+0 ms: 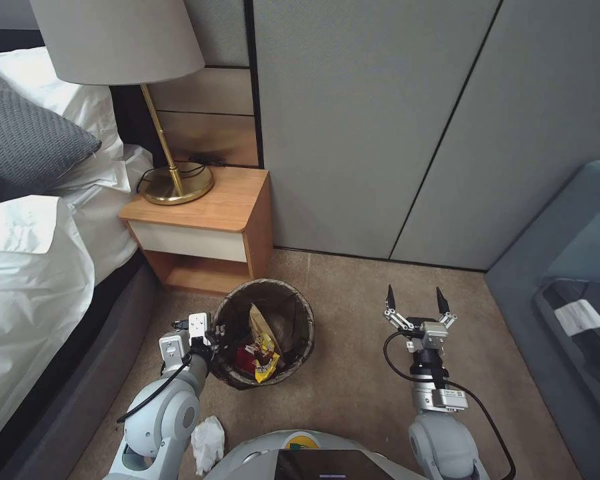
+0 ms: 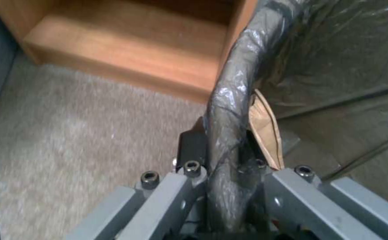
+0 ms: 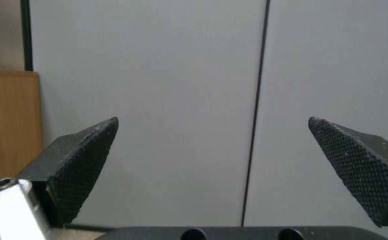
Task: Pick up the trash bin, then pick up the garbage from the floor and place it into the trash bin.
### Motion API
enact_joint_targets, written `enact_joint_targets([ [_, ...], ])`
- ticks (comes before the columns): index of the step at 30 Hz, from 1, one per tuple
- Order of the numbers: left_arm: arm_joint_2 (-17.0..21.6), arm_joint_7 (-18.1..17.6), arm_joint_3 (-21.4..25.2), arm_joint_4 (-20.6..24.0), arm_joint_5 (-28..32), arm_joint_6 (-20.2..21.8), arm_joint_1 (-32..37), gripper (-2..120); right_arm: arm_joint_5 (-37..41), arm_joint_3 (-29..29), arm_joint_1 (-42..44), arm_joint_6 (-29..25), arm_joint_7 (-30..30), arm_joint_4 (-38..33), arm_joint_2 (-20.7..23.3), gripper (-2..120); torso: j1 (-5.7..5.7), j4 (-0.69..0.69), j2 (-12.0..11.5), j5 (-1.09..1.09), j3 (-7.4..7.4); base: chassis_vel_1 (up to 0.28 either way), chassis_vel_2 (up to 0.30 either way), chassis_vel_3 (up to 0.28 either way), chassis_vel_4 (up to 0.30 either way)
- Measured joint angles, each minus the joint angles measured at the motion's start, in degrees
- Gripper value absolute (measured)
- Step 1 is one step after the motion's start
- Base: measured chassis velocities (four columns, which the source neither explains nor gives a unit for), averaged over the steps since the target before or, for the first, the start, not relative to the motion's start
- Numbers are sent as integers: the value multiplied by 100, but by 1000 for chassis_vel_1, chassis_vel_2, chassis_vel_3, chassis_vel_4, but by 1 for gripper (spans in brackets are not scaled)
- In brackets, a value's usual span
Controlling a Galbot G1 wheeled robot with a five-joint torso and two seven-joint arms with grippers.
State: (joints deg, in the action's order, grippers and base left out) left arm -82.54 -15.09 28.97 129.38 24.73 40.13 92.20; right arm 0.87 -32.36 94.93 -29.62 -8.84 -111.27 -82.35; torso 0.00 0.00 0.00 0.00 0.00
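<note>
The left tool (image 1: 215, 335) is gripping the rim of the trash bin (image 1: 300, 303), which is already holding wrappers (image 1: 263, 357), while the right tool (image 1: 415, 301) is hovering released and a tissue wad (image 1: 207, 441) is lying unpicked on the floor.

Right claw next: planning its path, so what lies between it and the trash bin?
Bare carpet, seen in the head view. The open right claw hovers apart from the trash bin, whose rim the left claw grips.

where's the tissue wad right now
In the head view the white tissue wad lies on the carpet by the robot's left arm, nearer the robot than the trash bin.
</note>
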Motion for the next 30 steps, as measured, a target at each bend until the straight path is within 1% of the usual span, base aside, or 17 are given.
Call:
enact_joint_targets([
  [3,-1,0,2,0,2,1,-1,2,-2,-2,-16,-7,2,16,-4,100,0,0,0,0,0,-144,179,176,-189],
  [5,-2,0,3,0,2,1,0,2,-290,-77,-129,-180,-62,161,-18,100,0,-1,0,-1,1,-175,164,165,-181],
  [6,-2,0,3,0,2,1,0,2,-290,-77,-129,-180,-62,161,-18,100,0,-1,0,-1,1,-175,160,159,-181],
  [8,-4,2,2,-2,3,0,-1,2,-633,-216,-278,-323,-135,326,-24,100,1,-1,0,0,1,-154,138,162,-180],
  [10,-3,2,5,-3,4,0,-1,2,-715,-276,-298,-272,-161,368,10,100,1,0,0,1,2,-136,82,121,-87],
  [11,-1,2,11,-3,4,0,-1,2,-766,-323,-299,-120,-208,388,61,100,1,1,0,1,2,-65,82,52,-60],
  [13,2,2,23,-6,7,0,-2,2,-813,-495,-220,494,-174,415,191,100,1,2,0,1,1,11,52,19,-35],
  [14,3,2,24,-10,9,0,-2,2,-780,-553,-168,722,-125,432,252,100,0,-2,0,1,0,0,0,0,0],
  [15,3,2,24,-10,9,0,-2,2,-780,-553,-168,722,-125,432,252,100,0,-2,0,1,0,0,0,0,0],
  [16,3,2,24,-11,9,-1,0,2,-716,-601,-108,975,-93,448,323,100,0,-2,0,0,0,0,0,0,0],
  [17,1,2,25,-12,10,-2,7,2,-510,-693,15,1440,-29,484,430,100,0,-2,0,1,0,0,0,0,0],
  [18,-1,3,27,-16,11,-3,10,2,-406,-769,91,1662,15,529,494,100,0,-2,0,1,0,0,0,0,0],
  [21,-4,3,30,-27,12,-5,14,2,-344,-894,171,1793,107,623,556,100,0,-2,0,1,0,0,0,0,0],
  [24,-10,5,28,-47,13,-9,23,2,-336,-989,264,1786,252,669,577,100,0,0,0,1,0,0,0,0,0],
  [30,-20,9,-9,-48,13,-17,73,2,-337,-1078,466,1786,505,637,570,100,0,0,0,0,0,0,0,0,0],
])
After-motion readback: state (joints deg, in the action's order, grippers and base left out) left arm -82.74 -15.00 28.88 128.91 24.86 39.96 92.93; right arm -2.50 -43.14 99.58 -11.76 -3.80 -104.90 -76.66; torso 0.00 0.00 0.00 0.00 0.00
